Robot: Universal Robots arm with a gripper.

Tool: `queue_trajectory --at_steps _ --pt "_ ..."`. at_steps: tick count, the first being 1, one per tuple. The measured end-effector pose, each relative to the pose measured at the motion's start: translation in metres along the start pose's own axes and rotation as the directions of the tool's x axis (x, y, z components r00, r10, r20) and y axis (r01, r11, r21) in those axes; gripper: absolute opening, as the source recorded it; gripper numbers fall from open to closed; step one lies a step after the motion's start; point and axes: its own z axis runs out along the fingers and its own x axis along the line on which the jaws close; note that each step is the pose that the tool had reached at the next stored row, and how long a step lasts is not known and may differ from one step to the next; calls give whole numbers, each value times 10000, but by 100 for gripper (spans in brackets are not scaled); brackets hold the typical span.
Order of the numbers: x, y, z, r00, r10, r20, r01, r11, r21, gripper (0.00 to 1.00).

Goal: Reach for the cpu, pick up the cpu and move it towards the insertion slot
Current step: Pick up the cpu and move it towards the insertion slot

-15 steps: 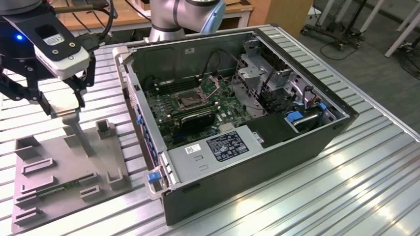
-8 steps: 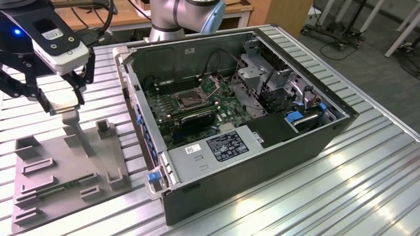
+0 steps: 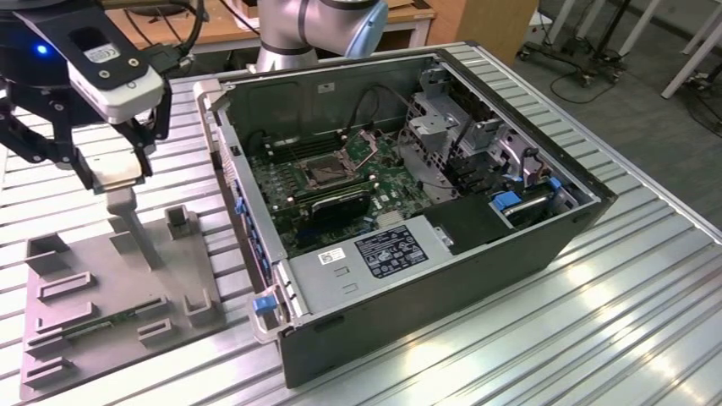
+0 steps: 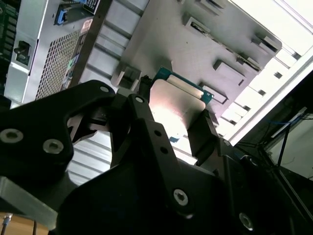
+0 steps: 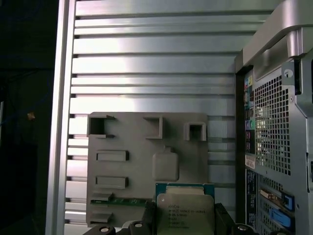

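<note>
My gripper (image 3: 117, 173) hangs above the grey fixture plate (image 3: 101, 288), at the exterior view's left of the open computer case. It is shut on the cpu (image 3: 117, 165), a small silvery square chip. In the second wrist view the cpu (image 4: 176, 105) sits clamped between the two black fingers (image 4: 146, 122), held clear above the plate. The first wrist view has the cpu (image 5: 186, 208) with its green rim beside the plate's raised square-topped post (image 5: 166, 165). The insertion slot (image 3: 319, 172), a silver-framed socket with a dark centre, lies on the green board inside the case, well to the exterior view's right of the gripper.
The computer case (image 3: 451, 254) lies open on the ribbed metal table (image 3: 609, 321). The fixture plate carries upright grey posts (image 3: 181, 222) and a narrow green circuit strip (image 3: 107, 320). Drive cages and cables (image 3: 474, 152) crowd the case beside the board.
</note>
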Motion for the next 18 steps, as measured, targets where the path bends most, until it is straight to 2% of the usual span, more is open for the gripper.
queue_trajectory --at_steps 2,4,10,18 --pt "0 2 -53 10000 0 2 0 10000 -1 55" --pt "-3 3 -79 10000 -2 1 2 10000 -1 55" --pt "-86 17 -79 10000 -1 1 1 10000 -1 55" --pt "-229 24 -79 10000 -1 1 1 10000 -2 55"
